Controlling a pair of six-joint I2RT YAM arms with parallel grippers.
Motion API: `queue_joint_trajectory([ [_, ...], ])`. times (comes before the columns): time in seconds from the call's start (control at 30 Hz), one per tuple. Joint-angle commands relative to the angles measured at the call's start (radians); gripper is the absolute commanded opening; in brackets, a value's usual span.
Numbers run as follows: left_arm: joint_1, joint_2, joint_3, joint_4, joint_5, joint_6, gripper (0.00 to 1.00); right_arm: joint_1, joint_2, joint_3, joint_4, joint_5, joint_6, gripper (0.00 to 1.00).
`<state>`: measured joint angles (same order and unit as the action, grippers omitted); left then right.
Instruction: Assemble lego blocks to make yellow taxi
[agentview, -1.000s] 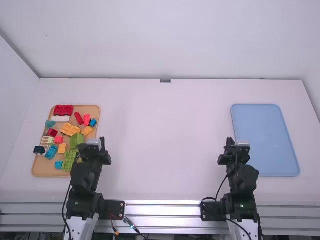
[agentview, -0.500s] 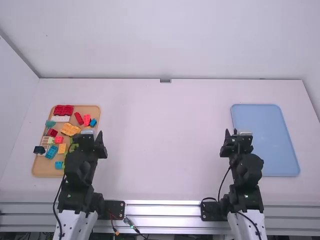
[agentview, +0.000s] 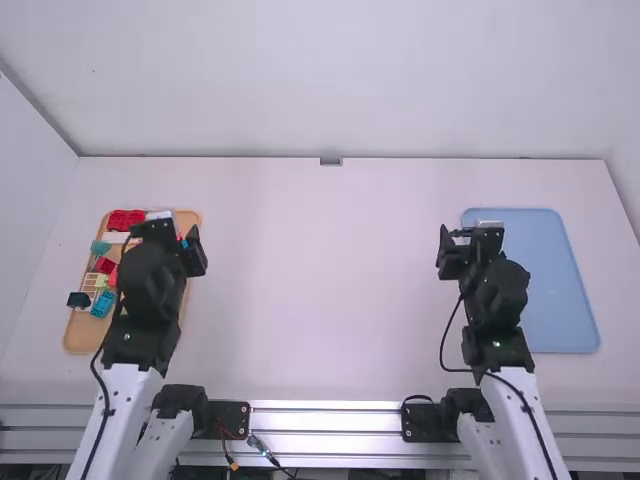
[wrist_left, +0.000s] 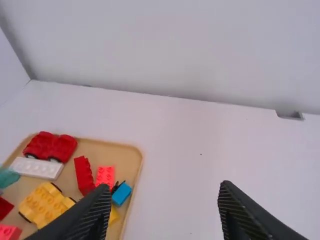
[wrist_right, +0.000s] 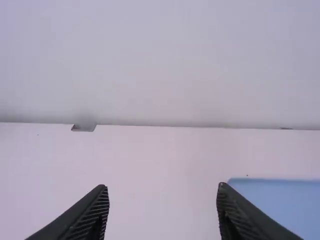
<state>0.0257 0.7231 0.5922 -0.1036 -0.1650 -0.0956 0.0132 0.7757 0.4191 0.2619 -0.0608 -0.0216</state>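
Note:
My left gripper (agentview: 160, 228) hangs over the right part of the tan tray of blocks in the high view. In the left wrist view the left gripper (wrist_left: 165, 207) is open, nothing between its fingers. A yellow car-shaped block (wrist_left: 45, 204) lies on that tray, beside a white plate (wrist_left: 37, 168), a red car base (wrist_left: 50, 146), a dark red block (wrist_left: 84, 175), a brighter red block (wrist_left: 105, 176) and a blue block (wrist_left: 121, 193). My right gripper (agentview: 468, 232) is at the blue tray's left edge; in the right wrist view the right gripper (wrist_right: 162, 207) stands open and holds nothing.
The tan tray (agentview: 80, 338) is at the table's left, with a teal block (agentview: 100, 247), a dark block (agentview: 78, 299) and a light blue block (agentview: 102, 304) on it. A blue tray (agentview: 550, 290) lies at the right. White walls rise behind and at the left.
Both arms have stretched away from the camera. The left gripper has moved up the picture and slightly left over the tan tray; the right one has also moved up the picture.

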Motion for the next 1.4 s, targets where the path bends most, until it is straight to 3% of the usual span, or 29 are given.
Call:
queue_joint_trajectory([
  [0.0,0.018,0.058,0.1,-0.027,-0.042,-0.059,0.62,0.008,0.065,0.071,0.02,-0.009,0.007,0.62],
  [0.17,0.059,0.218,0.298,-0.156,-0.071,-0.146,0.7,0.026,0.181,0.138,0.059,-0.019,0.002,0.7],
  [0.37,0.159,0.574,0.702,-0.469,-0.093,-0.283,0.82,0.065,0.334,0.227,0.109,-0.026,-0.014,0.82],
  [0.43,0.176,0.626,0.76,-0.514,-0.082,-0.294,0.83,0.069,0.351,0.237,0.115,-0.027,-0.03,0.83],
  [0.6,0.307,0.98,1.14,-0.836,-0.034,-0.453,0.91,0.084,0.456,0.297,0.148,-0.035,-0.105,0.91],
  [0.7,0.369,1.112,1.255,-0.927,-0.014,-0.51,0.94,0.087,0.495,0.32,0.16,-0.038,-0.108,0.94],
  [0.83,0.442,1.237,1.324,-0.984,0.092,-0.477,0.97,0.09,0.534,0.342,0.173,-0.041,-0.111,0.97],
  [1.0,0.502,1.363,1.333,-1.015,0.102,-0.515,0.99,0.105,0.562,0.358,0.182,-0.043,-0.114,0.99],
  [1.37,0.494,1.466,1.308,-0.989,0.097,-0.515,0.99,0.145,0.565,0.36,0.184,-0.043,-0.117,0.99],
])
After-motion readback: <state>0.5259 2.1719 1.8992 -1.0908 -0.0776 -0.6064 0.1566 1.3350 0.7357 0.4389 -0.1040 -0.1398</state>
